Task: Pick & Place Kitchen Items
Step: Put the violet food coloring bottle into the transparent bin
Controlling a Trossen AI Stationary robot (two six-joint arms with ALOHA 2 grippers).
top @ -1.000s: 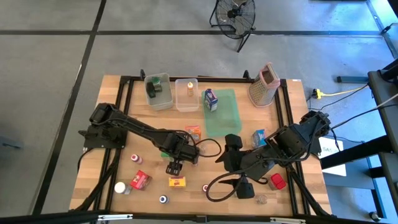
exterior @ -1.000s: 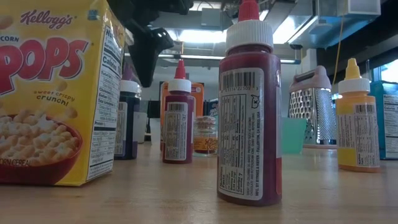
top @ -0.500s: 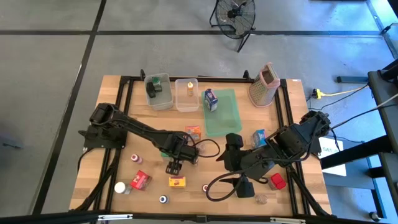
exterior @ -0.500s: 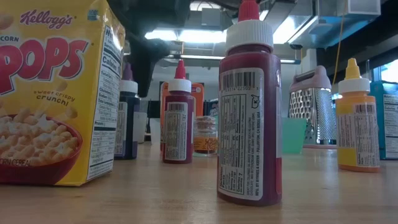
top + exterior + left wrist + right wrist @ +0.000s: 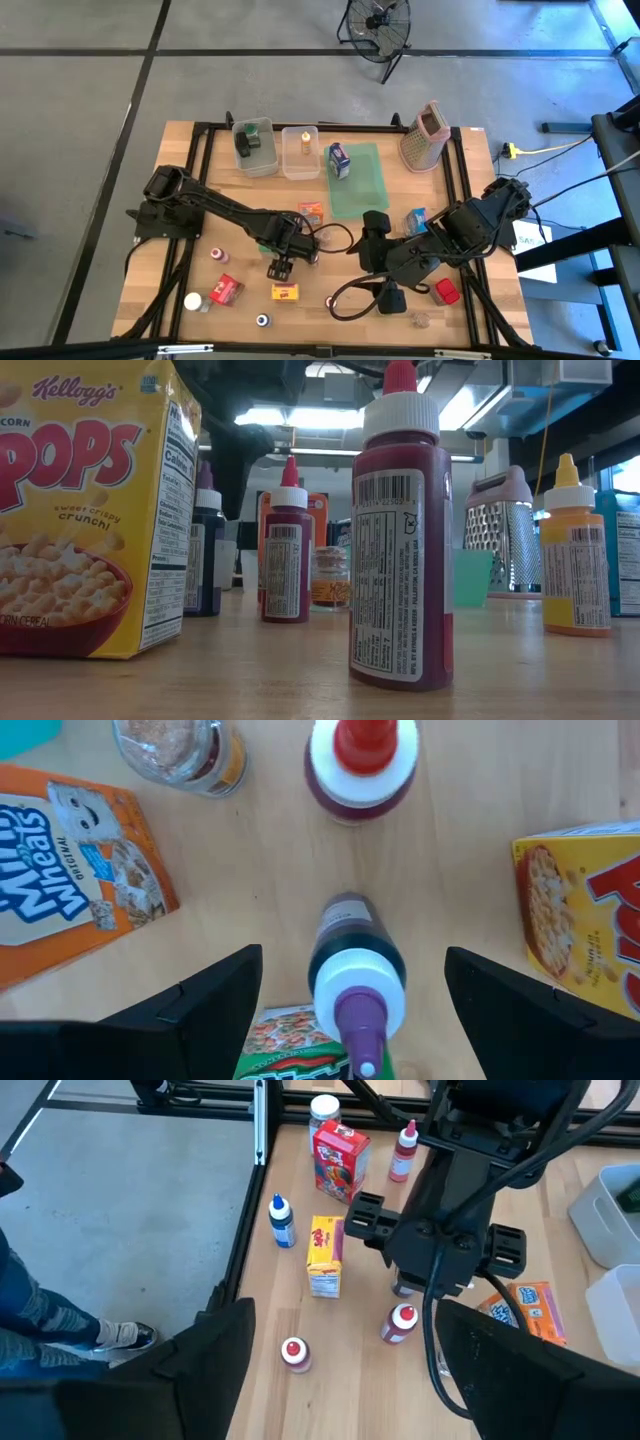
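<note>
Left wrist view: the left gripper (image 5: 352, 965) hangs directly over a purple-capped bottle (image 5: 355, 985), its 2 fingers (image 5: 205, 1010) spread wide and apart from the bottle on either side, holding nothing. The bottle stands upright on the table (image 5: 240, 205), slightly left of centre and towards the near edge. A red-capped bottle (image 5: 362, 765), a small jar (image 5: 185, 755), an orange carton (image 5: 70, 880) and a yellow cereal carton (image 5: 590, 910) stand close around it, and a green packet (image 5: 290, 1045) lies just beside its base.

Handling, by judgement: the bottle looks like light, slightly yielding plastic with a smooth label. It is tall and narrow, so a sideways nudge could tip it. The dark body below the white collar offers the firmest hold; the tapered purple tip would likely slip.

High view: the right gripper (image 5: 390, 300) waits over the near right part of the table; its wrist view shows its fingers parted and empty.

Surface and room: a pale wood tabletop in a black frame, with 2 clear bins (image 5: 255, 148), a green tray (image 5: 360, 190) and a box grater (image 5: 425, 135) along the far side. Grey floor surrounds it, and a fan (image 5: 378, 25) stands beyond the far edge.
</note>
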